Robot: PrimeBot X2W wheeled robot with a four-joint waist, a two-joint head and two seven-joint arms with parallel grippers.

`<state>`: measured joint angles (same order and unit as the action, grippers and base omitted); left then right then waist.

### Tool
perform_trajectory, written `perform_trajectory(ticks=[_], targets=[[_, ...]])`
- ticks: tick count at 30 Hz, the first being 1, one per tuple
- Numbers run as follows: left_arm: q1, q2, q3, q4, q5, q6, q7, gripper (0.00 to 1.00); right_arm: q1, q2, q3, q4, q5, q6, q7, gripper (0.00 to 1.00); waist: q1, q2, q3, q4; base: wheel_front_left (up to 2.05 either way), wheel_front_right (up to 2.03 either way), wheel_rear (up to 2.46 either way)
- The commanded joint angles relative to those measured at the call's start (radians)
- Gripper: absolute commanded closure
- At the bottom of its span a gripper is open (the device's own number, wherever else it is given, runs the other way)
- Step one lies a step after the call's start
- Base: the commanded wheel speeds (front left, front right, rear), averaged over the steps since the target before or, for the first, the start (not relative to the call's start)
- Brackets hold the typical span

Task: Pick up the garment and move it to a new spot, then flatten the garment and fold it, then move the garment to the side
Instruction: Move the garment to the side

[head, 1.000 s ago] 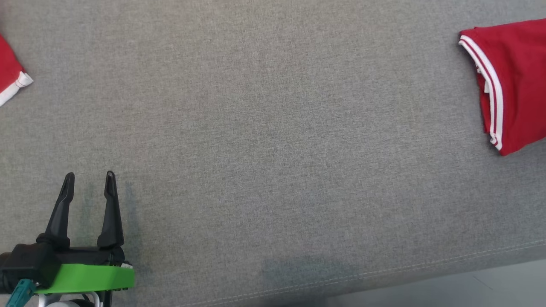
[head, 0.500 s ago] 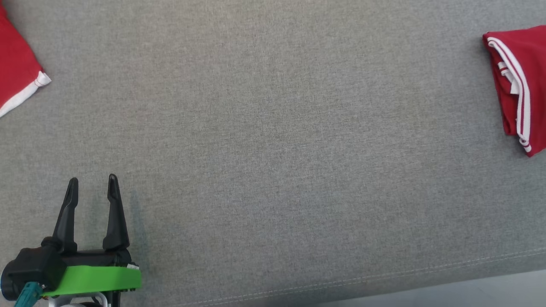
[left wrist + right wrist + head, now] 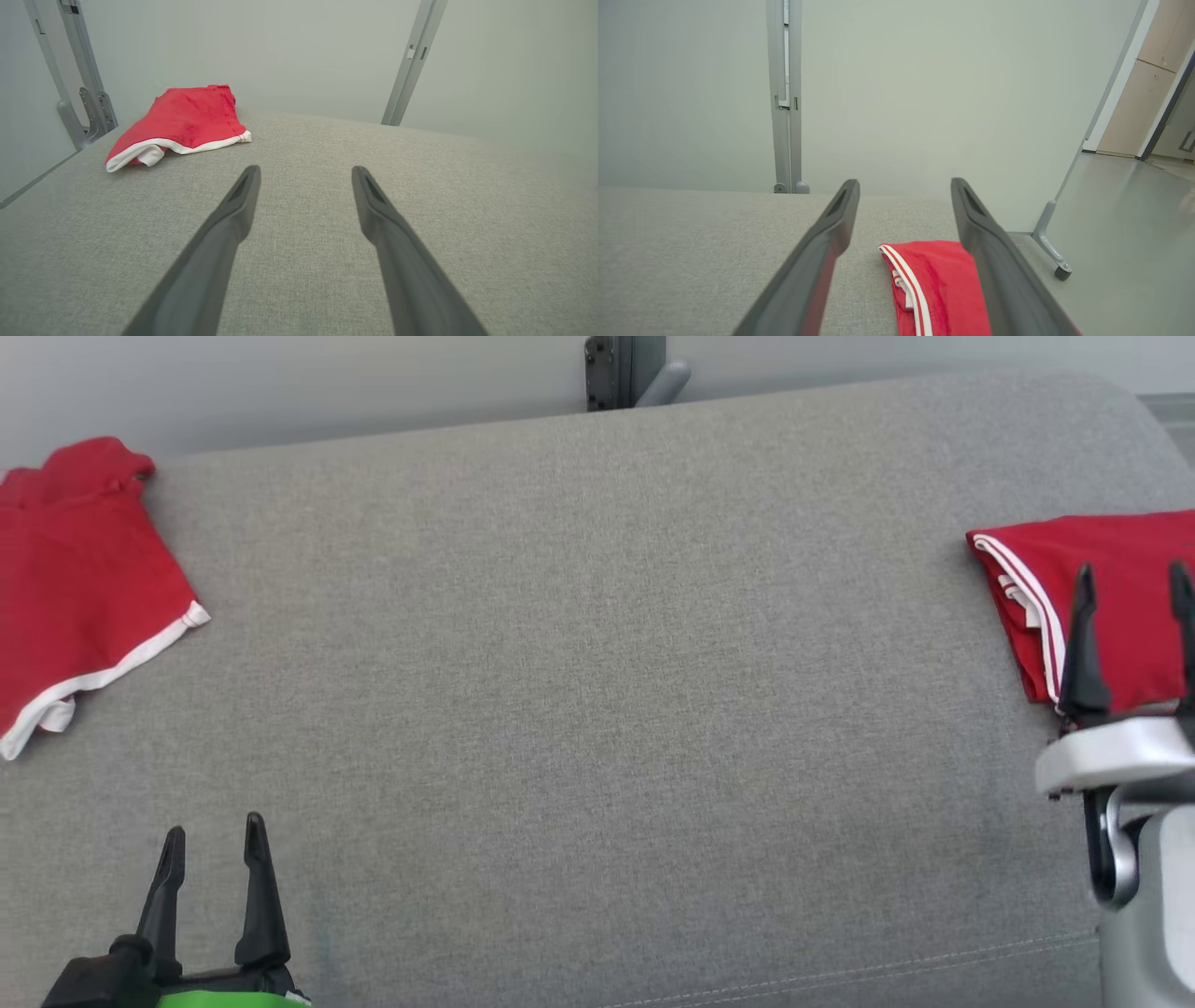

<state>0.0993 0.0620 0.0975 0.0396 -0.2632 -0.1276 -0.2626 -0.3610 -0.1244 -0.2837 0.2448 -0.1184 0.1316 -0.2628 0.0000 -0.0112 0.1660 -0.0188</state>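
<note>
The surface (image 3: 597, 663) is grey woven cloth, seamed along the lower edge. At upper left lies the loose garment (image 3: 75, 579): red knit, white hem, rumpled, long axis running down-left. It sits up and left of the left gripper (image 3: 215, 826), the nearer one, well apart. The folded garment (image 3: 1120, 537), red with white stripes, is cut by the right edge and apparently finished. The right gripper (image 3: 1131, 569) hangs over it. Both grippers stand parted, empty.
</note>
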Motion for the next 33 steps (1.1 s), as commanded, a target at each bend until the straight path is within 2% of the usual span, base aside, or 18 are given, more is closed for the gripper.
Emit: perform_trajectory(ticks=[1, 6, 12, 13, 20, 28, 33], targets=[[0.018, 0.0, 0.009, 0.004, -0.003, -0.003, -0.003, 0.0, 0.045, 0.01, 0.008, -0.028, 0.028, -0.002, -0.002, 0.0, 0.0, 0.0112, -0.07, 0.016, 0.0, 0.0, 0.0], [0.042, -0.006, 0.003, 0.019, 0.01, -0.004, -0.003, 0.0, 0.2, 0.05, 0.068, -0.091, 0.051, -0.002, -0.002, 0.0, 0.0, 0.0112, -0.086, 0.019, 0.0, 0.0, 0.0], [0.042, -0.008, -0.016, 0.039, 0.006, -0.004, -0.003, 0.0, 0.336, 0.072, 0.129, -0.108, 0.074, -0.002, -0.002, 0.0, 0.0, 0.0112, -0.112, 0.04, 0.0, 0.0, 0.0], [0.043, -0.009, -0.019, 0.048, 0.004, -0.004, -0.003, 0.0, 0.36, 0.073, 0.158, -0.101, 0.109, -0.002, -0.002, 0.0, 0.0, 0.0112, -0.119, 0.041, 0.0, 0.0, 0.0], [0.046, -0.009, -0.027, 0.066, 0.009, -0.004, -0.003, 0.0, 0.388, 0.072, 0.218, -0.066, 0.145, -0.002, -0.003, 0.0, 0.0, 0.0112, -0.129, 0.042, 0.0, 0.0, 0.0], [0.037, -0.01, -0.036, 0.067, 0.005, -0.004, -0.003, 0.0, 0.367, 0.072, 0.226, -0.058, 0.13, -0.002, -0.003, 0.0, 0.0, 0.0112, -0.119, 0.054, 0.0, 0.0, 0.0], [0.026, -0.01, -0.034, 0.065, 0.001, -0.004, -0.003, 0.0, 0.37, 0.072, 0.226, -0.06, 0.127, -0.002, -0.003, 0.0, 0.0, 0.0112, -0.114, 0.085, 0.0, 0.0, 0.0]])
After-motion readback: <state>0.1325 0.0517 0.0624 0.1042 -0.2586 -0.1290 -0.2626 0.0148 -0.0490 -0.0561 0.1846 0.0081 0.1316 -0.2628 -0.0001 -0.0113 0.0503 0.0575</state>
